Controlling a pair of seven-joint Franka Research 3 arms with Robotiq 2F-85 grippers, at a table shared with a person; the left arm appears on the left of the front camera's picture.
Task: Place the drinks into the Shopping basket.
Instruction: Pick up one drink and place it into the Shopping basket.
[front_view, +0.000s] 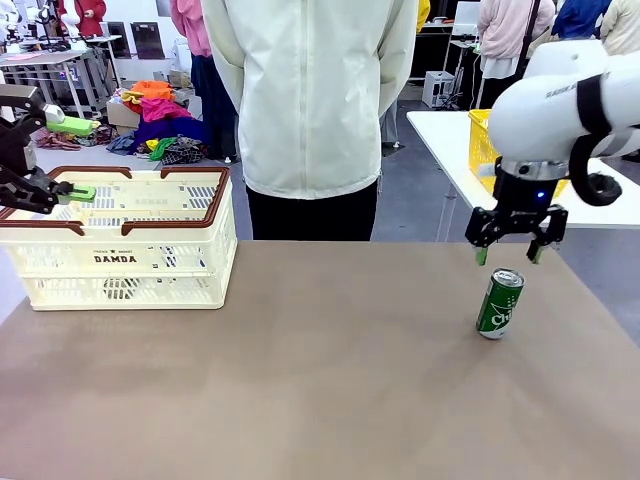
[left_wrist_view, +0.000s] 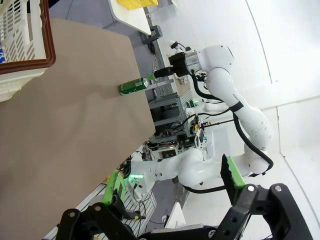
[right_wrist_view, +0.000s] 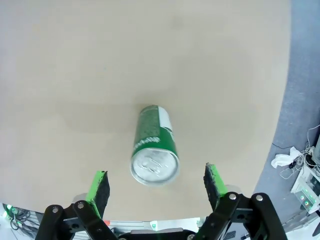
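Note:
A green drink can (front_view: 499, 303) with a silver top stands upright on the brown table at the right; it also shows as the green can (right_wrist_view: 153, 147) from above and the can (left_wrist_view: 134, 86) from afar. My right gripper (front_view: 509, 255) hangs open just above it, green pads (right_wrist_view: 98, 186) either side of the can's top, not touching. The cream Shopping basket (front_view: 130, 262) with brown-red rim stands at the table's far left; its corner is the basket (left_wrist_view: 22, 47). My left gripper (front_view: 72, 160) is open over the basket's left end, and it holds nothing (left_wrist_view: 172, 185).
A person in a pale jacket (front_view: 312, 95) stands at the far edge, hands behind the back. A yellow mesh basket (front_view: 483, 145) sits on a white table behind my right arm. The brown tabletop (front_view: 300, 380) stretches bare between the Shopping basket and the can.

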